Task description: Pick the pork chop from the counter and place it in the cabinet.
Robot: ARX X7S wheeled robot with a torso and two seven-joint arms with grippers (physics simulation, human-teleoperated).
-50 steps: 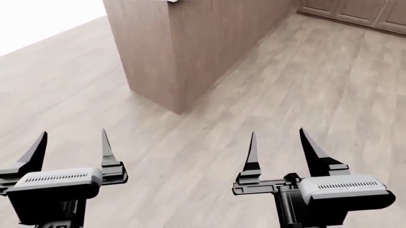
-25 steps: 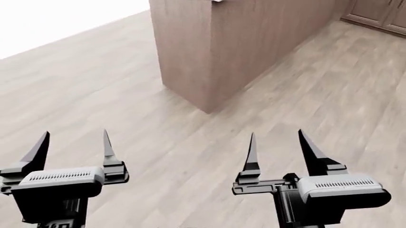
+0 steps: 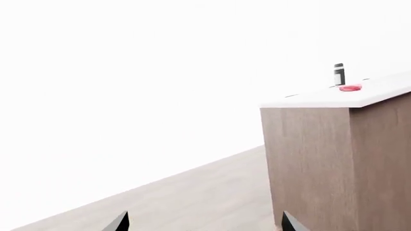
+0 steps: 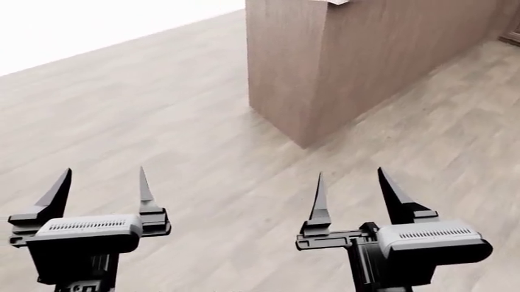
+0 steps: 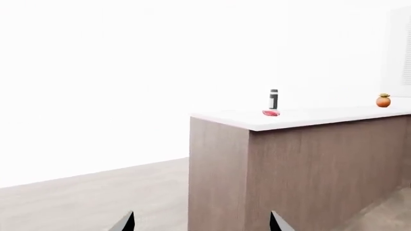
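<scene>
pale wood floor (image 4: 162,109) fills the head view; left claw (image 4: 101,191) and right claw (image 4: 351,194) hang wide open, holding nothing, well short of the desk (image 4: 325,67). left wrist: pork chop (image 3: 350,87) lies on the desk near its corner, beside a small bottle (image 3: 339,74). right wrist: an orange fruit (image 5: 383,101) sits farther along.
</scene>
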